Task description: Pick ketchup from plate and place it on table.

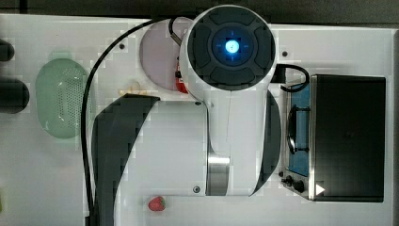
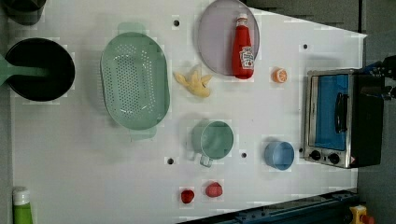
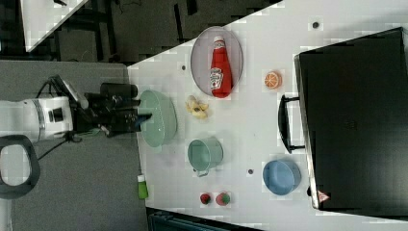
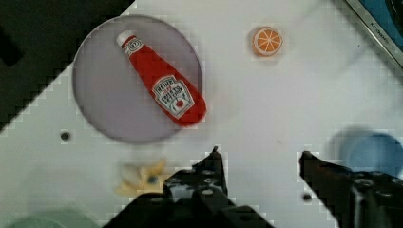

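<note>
The ketchup [image 4: 164,80] is a red squeeze bottle with a white cap. It lies flat on the pale mauve plate [image 4: 104,95], its base over the plate's rim. It also shows in the left view as the ketchup [image 2: 243,46] on the plate [image 2: 215,37], and in the right view as the ketchup [image 3: 220,62]. My gripper [image 4: 260,156] hangs high above the white table [image 4: 266,95], off to the side of the bottle. It is open, with nothing between its fingers. In the top view my arm [image 1: 230,47] covers part of the plate [image 1: 157,52].
Near the plate lie a banana peel [image 2: 194,81] and an orange slice [image 2: 279,74]. A green colander [image 2: 135,79], teal mug [image 2: 212,139], blue bowl [image 2: 279,155], toaster oven [image 2: 343,119], black pot [image 2: 39,70] and two strawberries [image 2: 214,189] stand around the table.
</note>
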